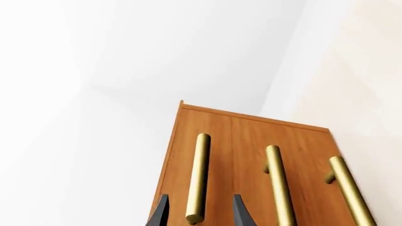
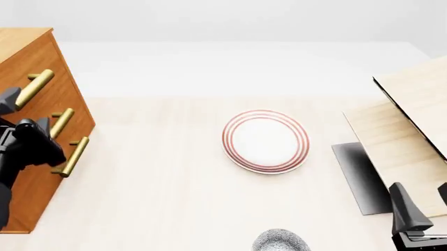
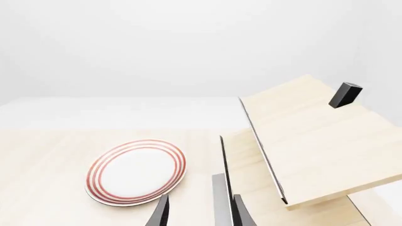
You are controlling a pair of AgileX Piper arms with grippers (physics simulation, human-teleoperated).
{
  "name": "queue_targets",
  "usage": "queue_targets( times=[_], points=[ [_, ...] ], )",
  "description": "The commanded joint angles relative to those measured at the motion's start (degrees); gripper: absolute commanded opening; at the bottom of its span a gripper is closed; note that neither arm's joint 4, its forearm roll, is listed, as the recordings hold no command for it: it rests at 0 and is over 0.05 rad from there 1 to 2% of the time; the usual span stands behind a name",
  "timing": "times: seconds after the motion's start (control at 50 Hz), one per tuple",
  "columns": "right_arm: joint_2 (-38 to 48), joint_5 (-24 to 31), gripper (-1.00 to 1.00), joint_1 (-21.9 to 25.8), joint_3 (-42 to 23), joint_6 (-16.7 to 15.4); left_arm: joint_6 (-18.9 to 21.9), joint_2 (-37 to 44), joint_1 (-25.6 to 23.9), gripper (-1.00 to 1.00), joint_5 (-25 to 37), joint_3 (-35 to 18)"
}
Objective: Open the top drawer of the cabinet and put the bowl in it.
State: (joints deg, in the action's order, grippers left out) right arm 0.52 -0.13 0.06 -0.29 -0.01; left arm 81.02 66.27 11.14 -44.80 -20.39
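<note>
The orange-brown cabinet (image 2: pixel 42 157) stands at the table's left edge, all three drawers shut. The top drawer (image 1: pixel 182 155) carries the longest brass handle (image 1: pixel 199 174), which also shows in the front view (image 2: pixel 33 88). My left gripper (image 1: pixel 201 214) is open, its two fingertips on either side of that handle's near end without closing on it; in the front view it (image 2: pixel 11 99) sits at the top handle. The speckled bowl (image 2: pixel 281 241) stands at the table's near edge, partly cut off. My right gripper (image 2: pixel 421 205) is open and empty, right of the bowl.
A white plate with red rings (image 2: pixel 265 141) lies mid-table, also in the right wrist view (image 3: pixel 135 172). Pale wood furniture with a black edge (image 2: pixel 412 125) fills the right side, over a dark grey patch (image 2: pixel 359 178). Two lower brass handles (image 2: pixel 62 123) (image 2: pixel 73 156) sit below.
</note>
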Motion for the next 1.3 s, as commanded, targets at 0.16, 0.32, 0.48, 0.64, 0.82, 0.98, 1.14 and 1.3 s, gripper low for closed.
queue_targets(
  times=[0.16, 0.32, 0.48, 0.64, 0.82, 0.98, 1.14, 1.3],
  points=[
    [-0.08, 0.02, 1.0, -0.01, 0.04, -0.01, -0.19, 3.09, 2.97, 1.0, -0.77, -3.67],
    [-0.06, 0.02, 1.0, -0.02, 0.04, 0.01, -0.17, 4.97, 3.28, 1.0, -1.27, -4.5],
    [-0.1, 0.02, 1.0, -0.01, 0.04, 0.01, -0.63, 5.8, 4.17, 1.0, -1.11, -5.15],
    [-0.07, 0.02, 1.0, -0.01, 0.04, 0.01, -0.57, 7.25, 4.9, 1.0, -1.98, -5.34],
    [-0.08, 0.02, 1.0, -0.01, 0.04, 0.0, -1.11, 7.84, 5.37, 1.0, -2.55, -5.52],
    [-0.06, 0.02, 1.0, -0.02, 0.04, 0.02, -1.04, 8.0, 5.14, -1.0, -3.15, -5.18],
    [-0.06, 0.02, 1.0, -0.02, 0.04, 0.02, -0.07, 7.37, 4.55, -1.0, -3.81, -4.2],
    [-0.07, 0.02, 1.0, -0.01, 0.05, 0.03, 0.26, 4.48, 3.64, -1.0, -1.98, -4.03]
  ],
)
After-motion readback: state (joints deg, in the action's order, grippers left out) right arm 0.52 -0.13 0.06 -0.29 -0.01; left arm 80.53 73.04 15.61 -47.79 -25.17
